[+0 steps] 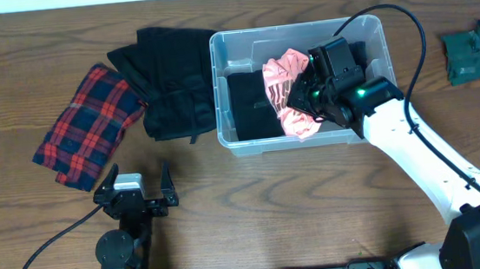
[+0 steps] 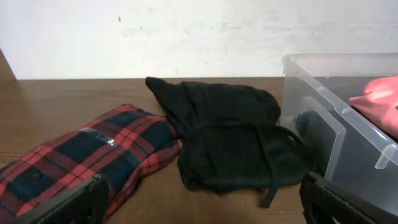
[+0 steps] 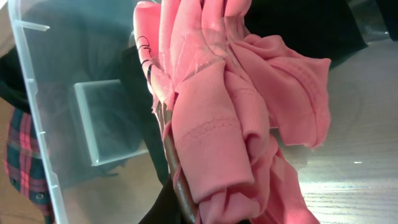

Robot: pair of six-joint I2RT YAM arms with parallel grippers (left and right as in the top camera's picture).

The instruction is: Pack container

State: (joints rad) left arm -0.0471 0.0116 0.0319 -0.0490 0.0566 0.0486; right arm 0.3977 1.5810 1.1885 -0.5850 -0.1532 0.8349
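One pink garment [image 1: 280, 79] hangs clamped in your right jaws over the container [image 1: 216, 84], poised to drop in; left jaws stand wide apart.

Plaid cloth [image 2: 87, 158] left, black garment [image 2: 230, 137] beside it, clear container [image 2: 364, 155] right, pink cloth [image 2: 380, 102] showing past its rim.

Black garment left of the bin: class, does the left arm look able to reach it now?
Probably yes: the left pincer stands open facing the black garment, with only bare table between.
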